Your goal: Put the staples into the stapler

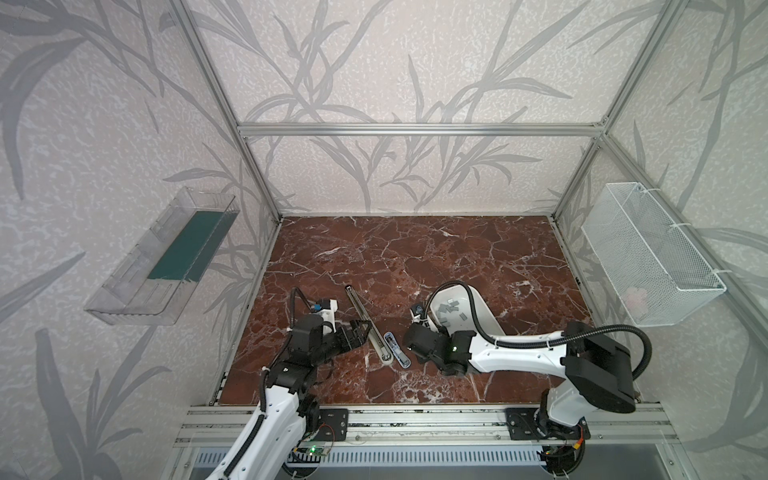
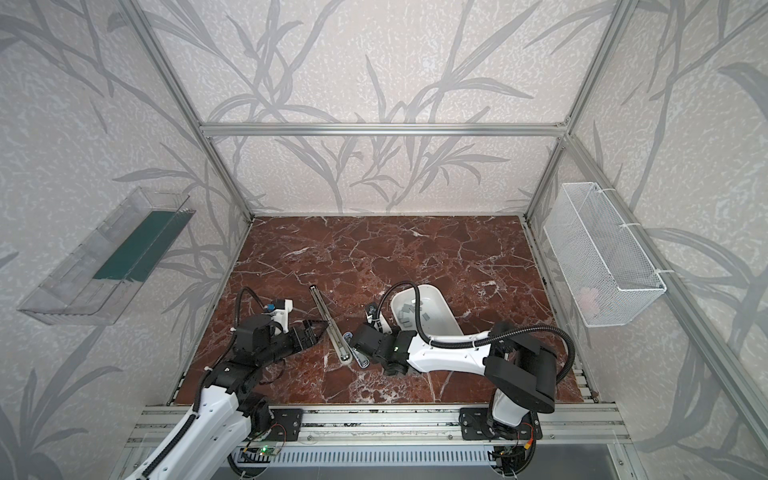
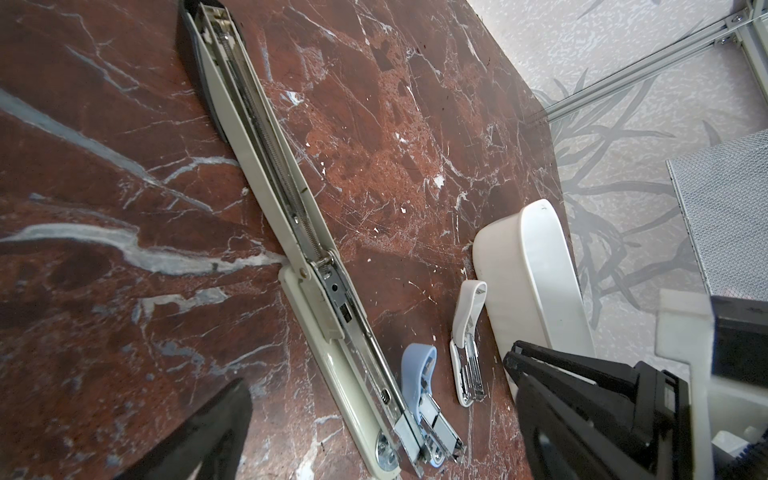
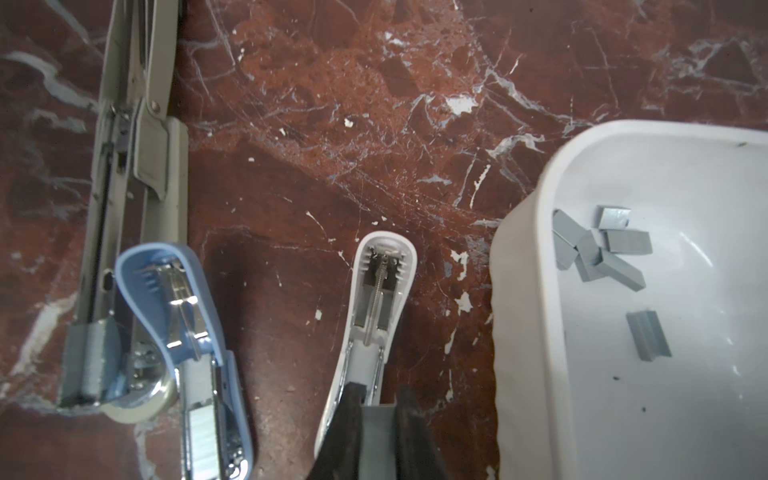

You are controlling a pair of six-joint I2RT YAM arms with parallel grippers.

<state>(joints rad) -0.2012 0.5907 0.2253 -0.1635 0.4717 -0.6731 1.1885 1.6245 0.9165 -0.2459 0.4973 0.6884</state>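
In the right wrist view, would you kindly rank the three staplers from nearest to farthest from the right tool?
1. White stapler, directly below the right tool, which holds staples.
2. Blue stapler, beside it.
3. Long stapler, beyond the blue one.

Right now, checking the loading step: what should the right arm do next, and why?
Probably lower the right gripper: it is shut on a grey staple strip, seemingly right over the white stapler, which lies open.
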